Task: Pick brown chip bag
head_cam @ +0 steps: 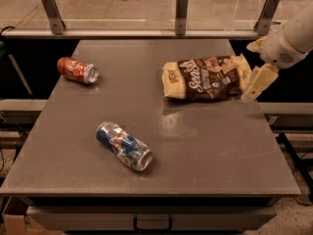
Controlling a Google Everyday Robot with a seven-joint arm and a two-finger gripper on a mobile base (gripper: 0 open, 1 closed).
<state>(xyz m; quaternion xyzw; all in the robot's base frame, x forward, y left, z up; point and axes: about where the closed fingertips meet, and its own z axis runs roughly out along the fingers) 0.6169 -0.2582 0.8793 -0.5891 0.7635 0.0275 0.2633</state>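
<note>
The brown chip bag lies flat on the right rear part of the grey table. It is dark brown with cream ends and white script. My gripper comes in from the right edge of the view on a white arm, at the bag's right end. It is open and empty. One cream finger hangs just beside the bag's right end and the other is behind it.
A red can lies on its side at the left rear. A blue-and-silver can lies on its side at the front centre-left. A glass rail on metal posts runs behind the table.
</note>
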